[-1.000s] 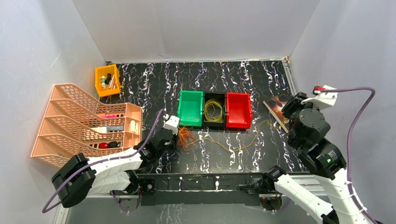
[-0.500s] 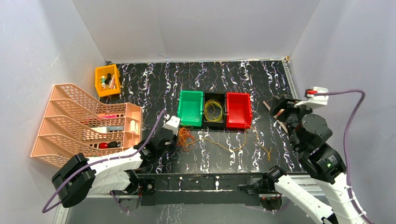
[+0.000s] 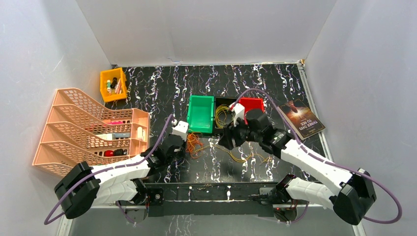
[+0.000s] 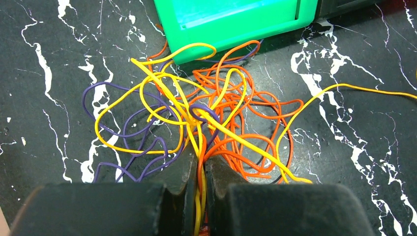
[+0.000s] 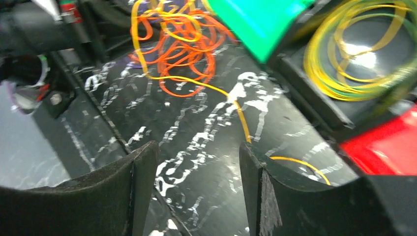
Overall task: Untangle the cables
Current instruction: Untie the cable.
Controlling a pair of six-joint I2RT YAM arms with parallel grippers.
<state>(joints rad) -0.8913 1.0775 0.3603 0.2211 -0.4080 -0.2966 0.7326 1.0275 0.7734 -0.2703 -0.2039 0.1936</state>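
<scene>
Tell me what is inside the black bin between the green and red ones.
A coil of yellow cables lies in the black bin. The right arm covers its near right corner from above; anything there is hidden.

We are looking down from above and behind the arm bases, taking in the whole bench (image 3: 162, 83) out to its far wall. At the left wrist we are sitting very close to the bench, facing forward over the left pincer (image 4: 200, 164) onto the cables (image 4: 196, 113) and the near corner of the green bin (image 4: 236, 19). At the right wrist we are sitting low, looking leftward past the right pincer (image 5: 194, 157). All three views are sharing that tangle and bin corner.
</scene>
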